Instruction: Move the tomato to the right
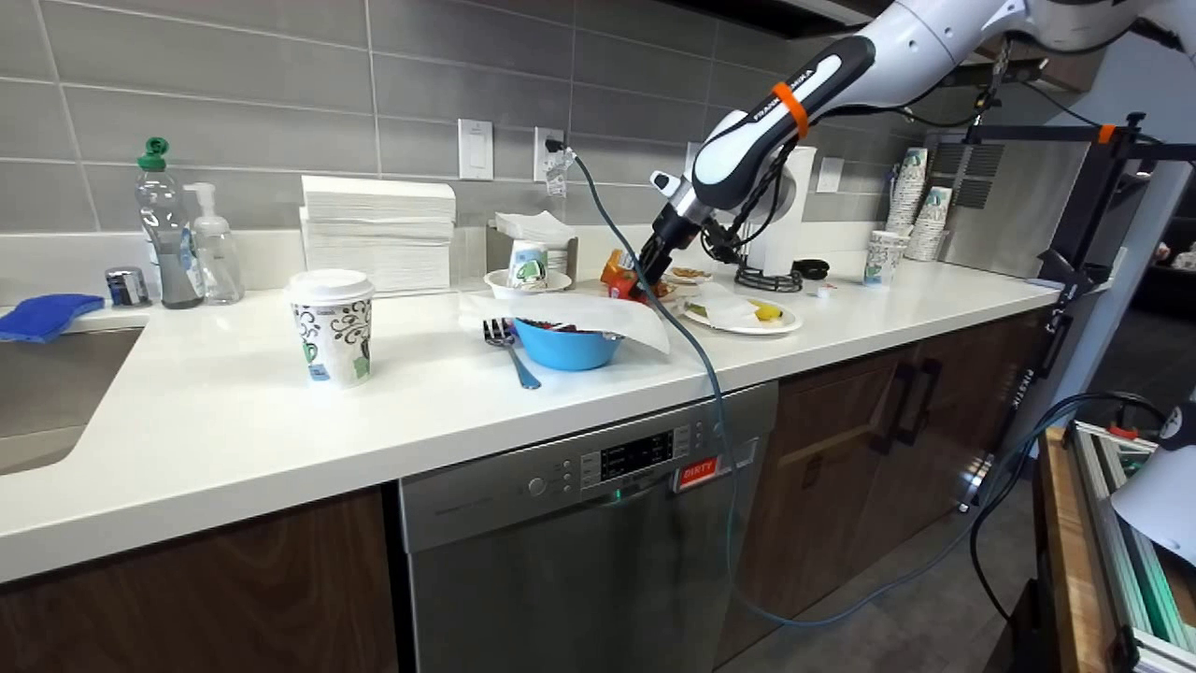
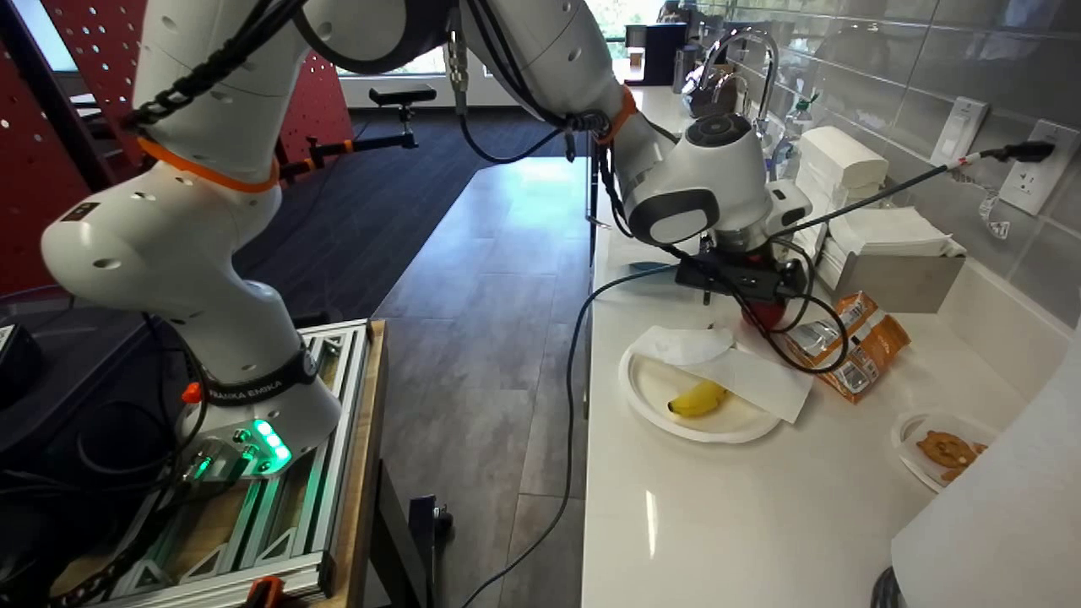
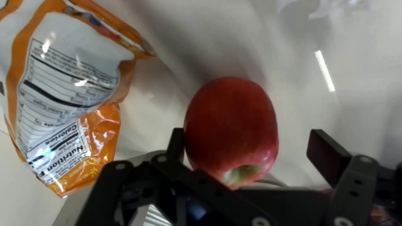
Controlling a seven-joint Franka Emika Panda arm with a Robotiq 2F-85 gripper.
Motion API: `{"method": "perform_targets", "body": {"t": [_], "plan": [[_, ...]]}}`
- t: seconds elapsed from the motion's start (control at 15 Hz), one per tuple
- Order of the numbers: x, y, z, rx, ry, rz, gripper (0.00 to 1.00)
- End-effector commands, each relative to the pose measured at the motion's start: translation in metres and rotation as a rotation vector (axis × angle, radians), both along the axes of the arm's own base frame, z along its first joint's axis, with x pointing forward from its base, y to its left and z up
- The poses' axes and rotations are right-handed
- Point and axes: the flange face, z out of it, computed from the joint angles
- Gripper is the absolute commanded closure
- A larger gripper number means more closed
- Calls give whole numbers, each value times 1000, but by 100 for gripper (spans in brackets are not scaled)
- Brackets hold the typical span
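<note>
Red fruit (image 3: 229, 122) — the task's tomato, though to me it looked like an apple — sat on the white counter (image 2: 743, 523), between the two fingers of the gripper (image 3: 249, 141). Fingers were spread wider than the fruit: one was touching it or just beside it, couldn't tell which; the other stood clearly apart. Orange-and-white snack bag (image 3: 72, 94) lay near the fruit, toward the back of the counter. Closer to the front edge, a white plate (image 2: 646, 384) held a yellow banana piece (image 2: 699, 399), with paper (image 2: 752, 371) lying partly over its rim. Blue bowl (image 1: 567, 350) was over toward the sink (image 1: 56, 388), fork (image 1: 517, 359) just beside it. Lidded patterned cup (image 1: 334, 341) stood upright between bowl and sink.
</note>
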Motion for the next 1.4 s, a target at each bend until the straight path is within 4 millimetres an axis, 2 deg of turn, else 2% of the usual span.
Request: {"method": "perform_targets", "body": {"t": [0.0,0.07,0.27,0.53,0.67,0.8,0.87,1.07,1.33], "plan": [[6,-4,-16,-15,-32,34,14],[7,-6,-20,-26,-30,41,27],[7,-9,-13,-38,-43,32,49],[6,3,6,20,-37,37,49],[-4,11,25,71,-17,21,49],[-19,11,40,98,-4,-15,49],[-28,7,47,101,-1,-51,49],[-62,-25,63,89,-7,-197,49],[-109,-52,80,104,14,-342,49]]}}
